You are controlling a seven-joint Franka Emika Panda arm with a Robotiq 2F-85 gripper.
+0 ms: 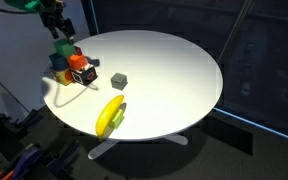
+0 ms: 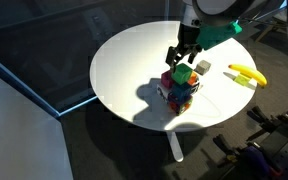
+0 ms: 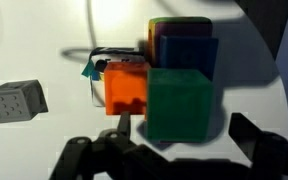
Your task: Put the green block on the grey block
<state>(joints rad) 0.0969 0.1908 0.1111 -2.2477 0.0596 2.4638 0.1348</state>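
Note:
The green block (image 3: 179, 100) sits in a tight cluster of toy blocks, next to an orange one (image 3: 124, 85) and in front of a blue one (image 3: 189, 50). It also shows in an exterior view (image 2: 182, 73). The grey block (image 3: 16, 100) stands alone on the white table, apart from the cluster, and shows in both exterior views (image 1: 118, 79) (image 2: 202, 66). My gripper (image 3: 184, 128) is open and hangs just above the cluster, its fingers either side of the green block and not touching it. It shows in both exterior views (image 1: 61, 40) (image 2: 182, 57).
The round white table (image 1: 174, 60) stands on a pedestal with dark floor around it. A yellow-green banana-shaped thing (image 1: 109, 115) lies near the table edge beyond the grey block. A black-and-orange patterned cube (image 1: 82, 72) with a thin shadow by it is in the cluster.

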